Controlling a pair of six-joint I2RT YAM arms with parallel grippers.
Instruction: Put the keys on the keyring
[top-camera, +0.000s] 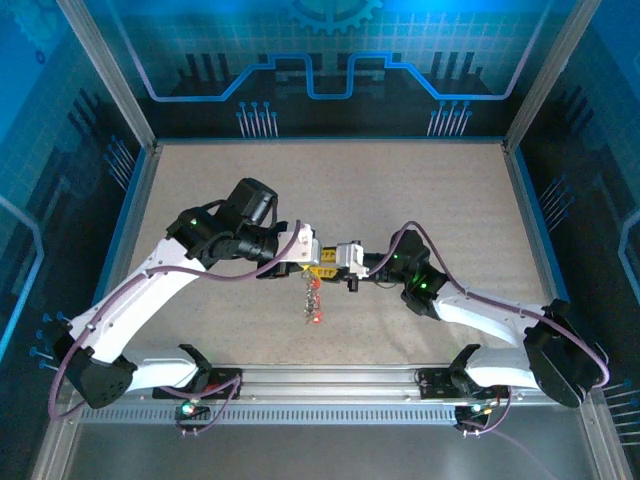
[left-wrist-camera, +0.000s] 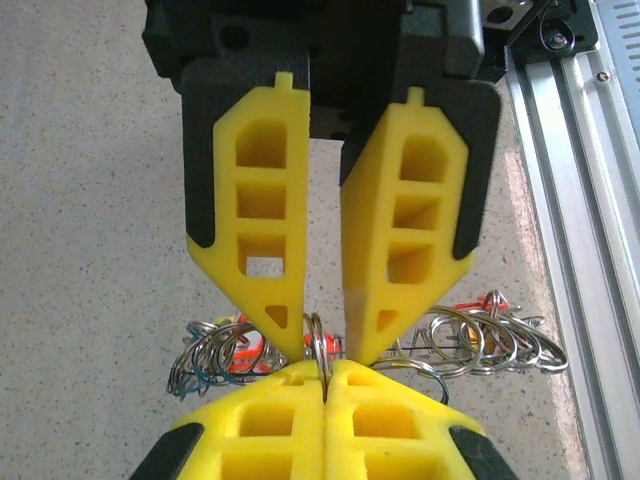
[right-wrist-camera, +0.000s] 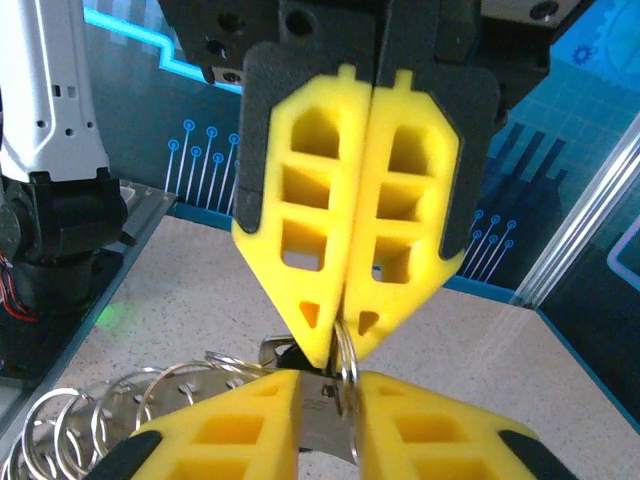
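Above the middle of the table (top-camera: 440, 190), the two grippers meet tip to tip. The right gripper (right-wrist-camera: 340, 345) has its jaws a little apart around the thin keyring (right-wrist-camera: 347, 372). The left gripper (left-wrist-camera: 325, 345) pinches the same ring. A bunch of rings, red tags and keys (top-camera: 312, 300) dangles just near of them.

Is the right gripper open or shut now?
Still a little open. The right gripper has its yellow fingers slightly apart, with the keyring between their tips.
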